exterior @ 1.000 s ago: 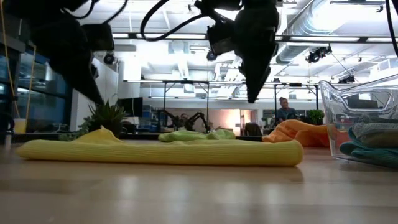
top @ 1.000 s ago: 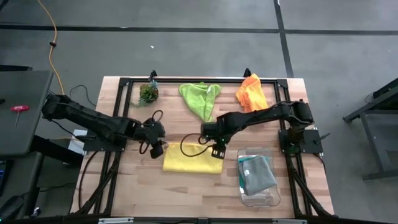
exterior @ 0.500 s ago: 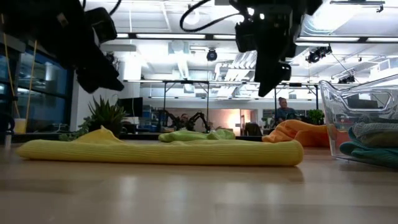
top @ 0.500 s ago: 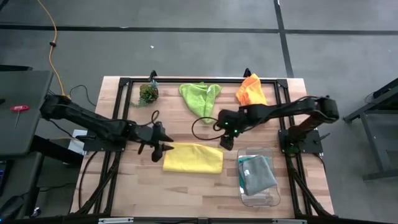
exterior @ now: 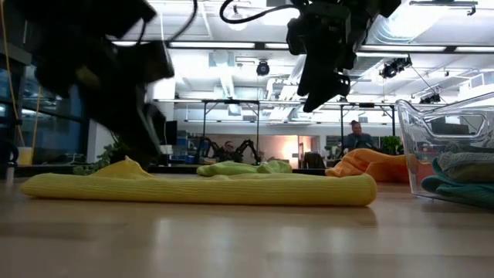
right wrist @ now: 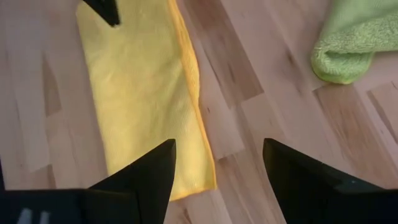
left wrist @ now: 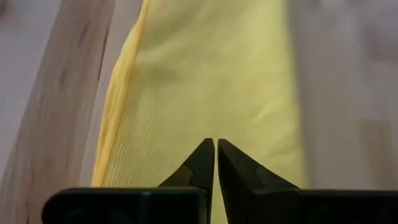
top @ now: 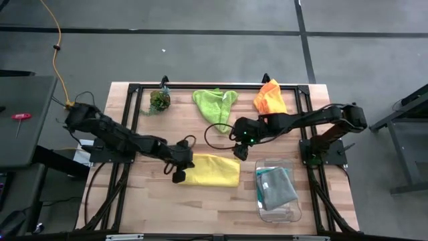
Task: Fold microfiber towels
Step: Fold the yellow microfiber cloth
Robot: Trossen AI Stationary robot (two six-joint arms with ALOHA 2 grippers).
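My left gripper (top: 178, 175) has just snapped shut, empty, at the left end of the folded yellow towel (top: 208, 170), centre frame. My right gripper (top: 238, 151) has lifted off, jaws wide. This fold looks finished.

A folded yellow towel (exterior: 201, 188) lay flat on the tabletop (exterior: 247, 239). The left tool (exterior: 143, 135) stood at its left end; the right tool (exterior: 312, 96) hung above it. A clear bin (exterior: 432, 147) sat right of the towel.
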